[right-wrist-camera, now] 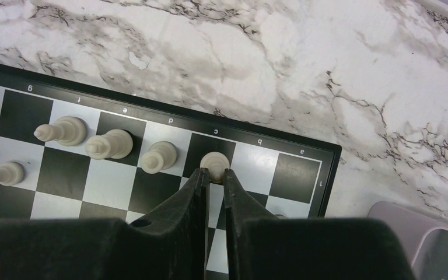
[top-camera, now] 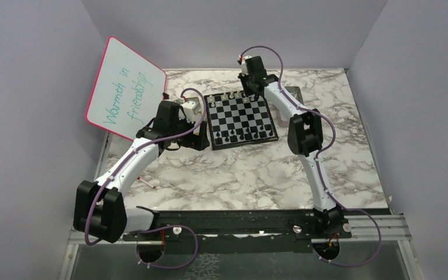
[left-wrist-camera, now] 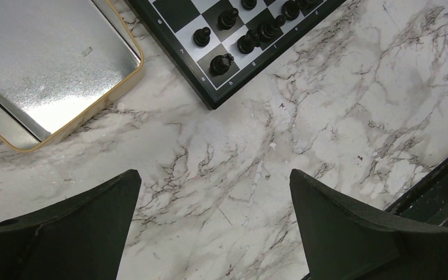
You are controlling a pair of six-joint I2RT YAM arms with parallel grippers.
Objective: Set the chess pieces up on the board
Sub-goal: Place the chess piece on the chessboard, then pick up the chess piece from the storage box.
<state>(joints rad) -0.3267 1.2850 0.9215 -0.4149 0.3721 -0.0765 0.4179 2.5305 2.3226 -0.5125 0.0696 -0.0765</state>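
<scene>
On checkered board point(right-wrist-camera: 64, 175), right claw point(right-wrist-camera: 214, 174) pinching rounded ivory piece point(right-wrist-camera: 214, 160)

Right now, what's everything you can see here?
Black-and-pale checked chessboard: one, table centre.
Pale chess pieces: several, board's far rows.
Black chess pieces: several, near rows.
Shiny metal tray: one, silver, beside board.
Grey container: one, partly seen, past board's corner.
Pink-rimmed whiteboard: one, propped far left.
Marble-patterned table: one, white-grey.
Left gripper: one, black, open above bare table.
Right gripper: one, black, closed on one pale piece in the edge row.
</scene>
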